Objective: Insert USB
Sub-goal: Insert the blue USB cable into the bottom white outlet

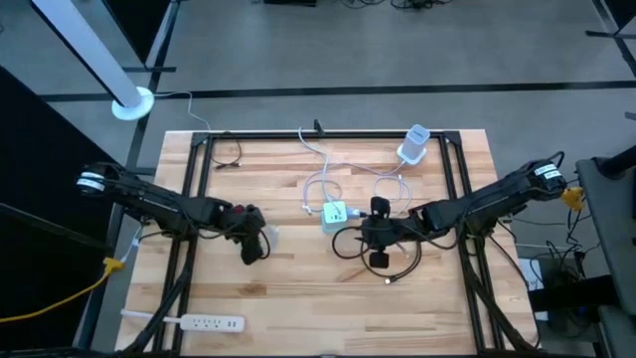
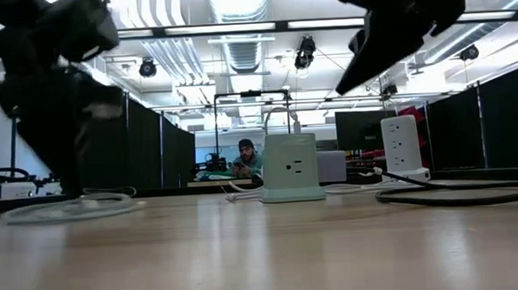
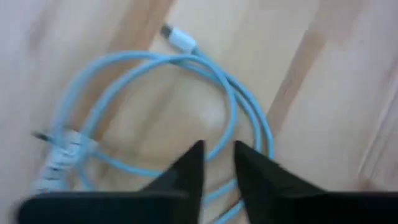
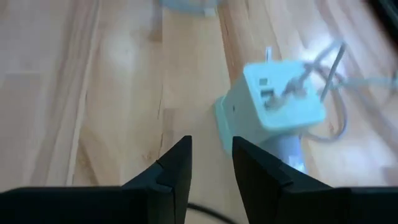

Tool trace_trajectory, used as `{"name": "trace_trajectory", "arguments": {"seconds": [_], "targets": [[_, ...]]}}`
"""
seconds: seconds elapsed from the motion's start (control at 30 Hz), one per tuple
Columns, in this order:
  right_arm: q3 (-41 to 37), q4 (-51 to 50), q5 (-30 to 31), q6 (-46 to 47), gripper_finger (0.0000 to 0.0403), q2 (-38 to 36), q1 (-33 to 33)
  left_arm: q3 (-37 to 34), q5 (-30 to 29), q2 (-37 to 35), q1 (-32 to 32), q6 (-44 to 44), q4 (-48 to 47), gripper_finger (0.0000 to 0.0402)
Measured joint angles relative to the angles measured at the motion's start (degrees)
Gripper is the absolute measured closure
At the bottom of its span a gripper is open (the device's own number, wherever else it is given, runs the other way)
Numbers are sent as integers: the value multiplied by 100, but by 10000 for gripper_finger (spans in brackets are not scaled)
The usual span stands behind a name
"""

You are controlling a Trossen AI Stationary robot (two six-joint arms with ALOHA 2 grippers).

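Hanging over the wood table (image 1: pixel 298 298), the left claw (image 3: pixel 217 163) points down at a coil of light blue cable (image 3: pixel 239 118). Its two dark fingers (image 3: pixel 186 171) sit close, with only a thin gap between them. Nothing is pinched in that gap. The cable lies flat on the wood under the fingertips, and its small white plug (image 3: pixel 179 38) rests past the loop, away from the claw. From above, this claw (image 1: pixel 250 245) is on the left half of the table, with the pale cable (image 1: pixel 270 237) just beside it.

The right claw (image 4: pixel 211 163) also has its fingers near each other with a narrow slit between. It holds nothing. Past its tips stands the little mint cube charger (image 4: pixel 280 102), tilted in the wrist view, with thin white cords coming out of it. The claw is not touching it.

From above, the right claw (image 1: pixel 378 244) is near the middle, just right of the charger (image 1: pixel 336 214). A black cord (image 1: pixel 350 249) loops around below it. Farther back, a white charger (image 1: pixel 414 144) stands near the far edge. A white power strip (image 1: pixel 204 322) lies at the near left edge.
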Motion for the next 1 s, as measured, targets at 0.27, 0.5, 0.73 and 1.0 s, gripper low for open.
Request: {"name": "trace_trajectory", "arguments": {"seconds": [0.27,0.5,0.73,1.0], "targets": [[1108,-1669,46,-789,325,-24,-9,139,-577,-292,-4,1181,1313,382],[1606,-1844,52,-939,348,-39,-55,441,-577,-759,-4,1641,1371,392],[1405,-1710,50,-1061,364,-39,-166,361,-1174,-646,2,2163,782,393],[1206,-1639,44,-392,363,-35,-263,443,-1268,-333,329,2098,459,344]]}}
